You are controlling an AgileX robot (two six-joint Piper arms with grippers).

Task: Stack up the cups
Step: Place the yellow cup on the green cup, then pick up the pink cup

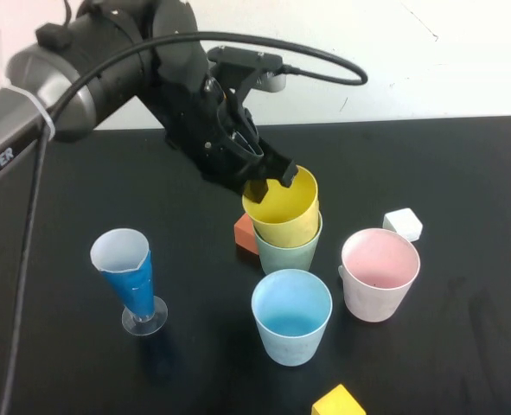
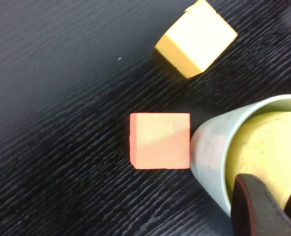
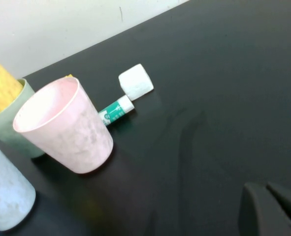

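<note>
The yellow cup (image 1: pixel 281 212) sits tilted inside the sage green cup (image 1: pixel 288 252) at the table's middle. My left gripper (image 1: pixel 271 180) is shut on the yellow cup's far rim, one finger inside and one outside. In the left wrist view a dark finger (image 2: pixel 256 206) presses the yellow cup's (image 2: pixel 268 142) wall, with the green cup (image 2: pixel 211 157) around it. The light blue cup (image 1: pixel 291 316) stands upright in front and the pink cup (image 1: pixel 379 274) to its right, both empty. My right gripper (image 3: pixel 271 206) hovers shut over bare table right of the pink cup (image 3: pixel 66 128); the high view does not show it.
A blue-and-white cone glass (image 1: pixel 132 277) stands at the front left. An orange block (image 1: pixel 245 232) lies just left of the green cup, a white block (image 1: pixel 403 224) behind the pink cup, a yellow block (image 1: pixel 338 402) at the front edge. A small glue stick (image 3: pixel 114 110) lies beside the white block (image 3: pixel 135 81).
</note>
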